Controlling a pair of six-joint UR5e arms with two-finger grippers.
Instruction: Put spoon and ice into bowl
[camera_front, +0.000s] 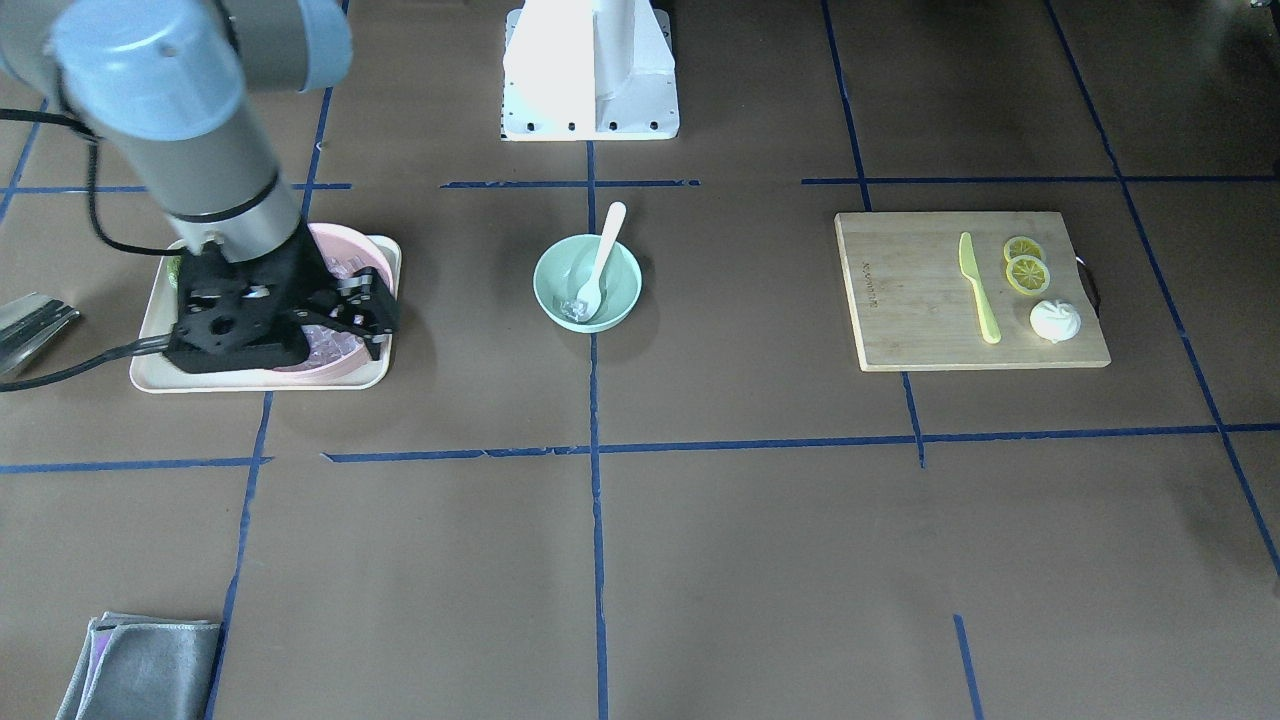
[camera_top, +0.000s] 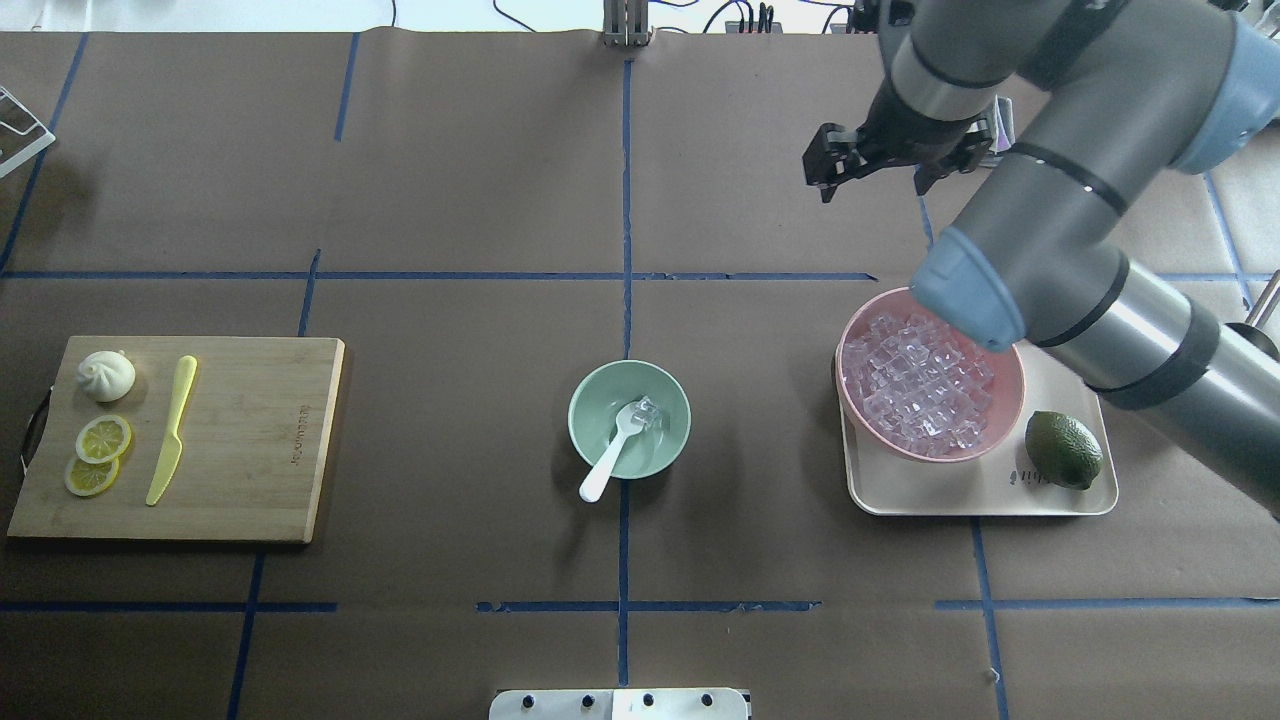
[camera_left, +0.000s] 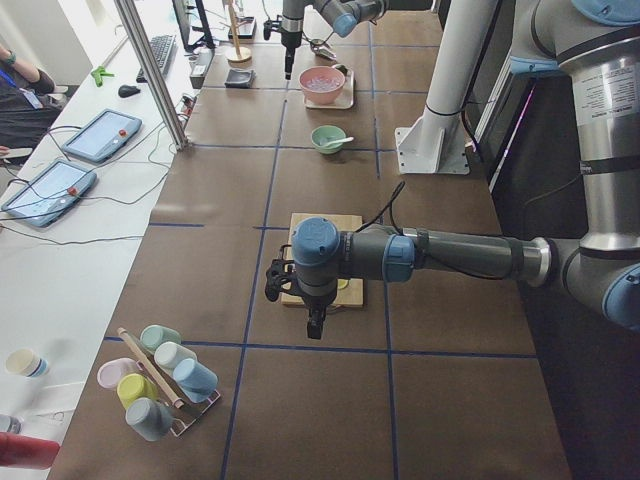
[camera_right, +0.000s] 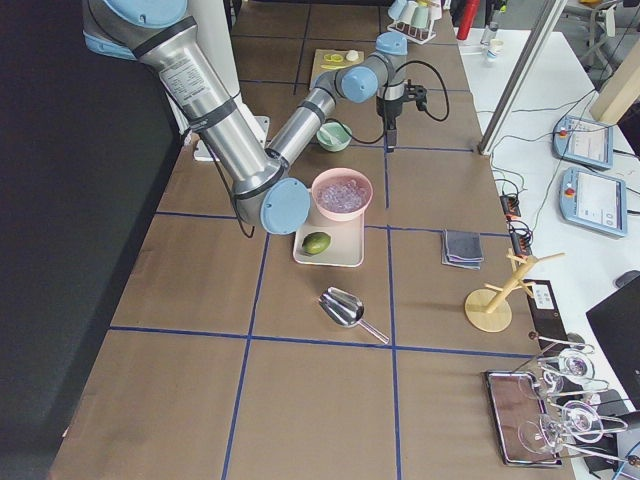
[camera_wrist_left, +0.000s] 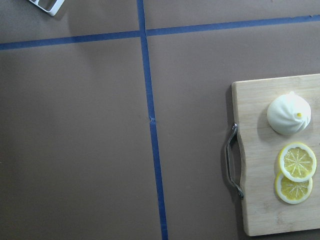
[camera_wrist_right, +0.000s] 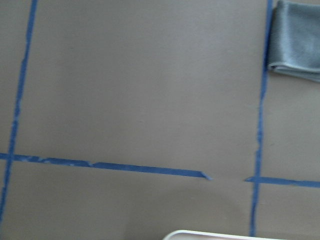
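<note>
The bowl (camera_top: 590, 405) stands at the middle of the table, on a blue tape line. The spoon (camera_top: 610, 455) lies in it, scoop down on the bottom. Its handle leans on the rim nearest the robot and sticks out past it. The ice (camera_top: 648, 411) is in the bowl too, touching the far right side of the scoop.

To the right, well apart, a tray (camera_top: 960, 500) holds a pink bowl (camera_top: 842, 375) heaped with cubes (camera_top: 920, 390). An avocado (camera_top: 1063, 450) sits just beside it. The right gripper (camera_front: 375, 315) hangs high and points down over the table beyond the tray's far side. Its fingers are apart. A folded grey cloth (camera_front: 140, 665) lies far out on that side.

At the left, a board (camera_top: 250, 440) carries a knife (camera_top: 172, 430), two lemon slices (camera_top: 103, 438) and a bun (camera_top: 106, 376). The left gripper (camera_left: 315, 328) hangs pointing down just off the board's left end. Only the side view shows it, so I cannot tell how its fingers stand.
</note>
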